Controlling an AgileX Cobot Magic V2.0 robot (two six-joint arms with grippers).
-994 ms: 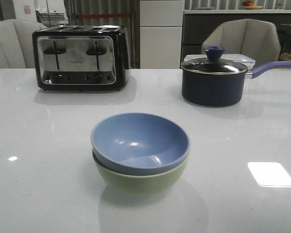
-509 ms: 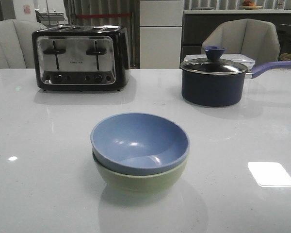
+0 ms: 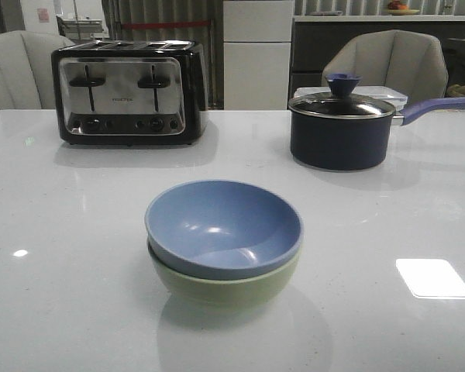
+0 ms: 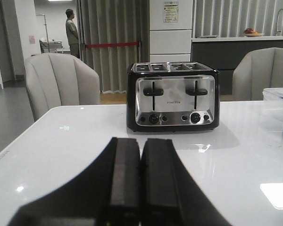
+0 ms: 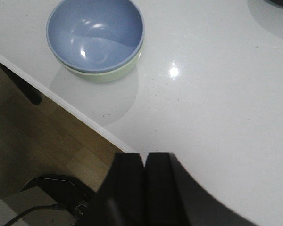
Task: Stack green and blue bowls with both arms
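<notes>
Tools first: we see the left tool (image 4: pixel 140 183) with its two pads pressed flat together and nothing between them, facing the toaster (image 4: pixel 173 101) across the white table (image 4: pixel 75 141). The right tool (image 5: pixel 144 188) is likewise pressed closed and empty, hanging out past the table's near edge with the floor below it. The blue bowl (image 3: pixel 223 227) sits nested inside the green bowl (image 3: pixel 225 285) near the middle of the table, well apart from both tools, so we judge the stacking done. We think little can go wrong unless an arm sweeps back low across the table and knocks the pair. The blue bowl seems to sit slightly off-centre in the green one, so a nudge might tip it. The saucepan (image 3: pixel 342 130) stands well clear behind.
</notes>
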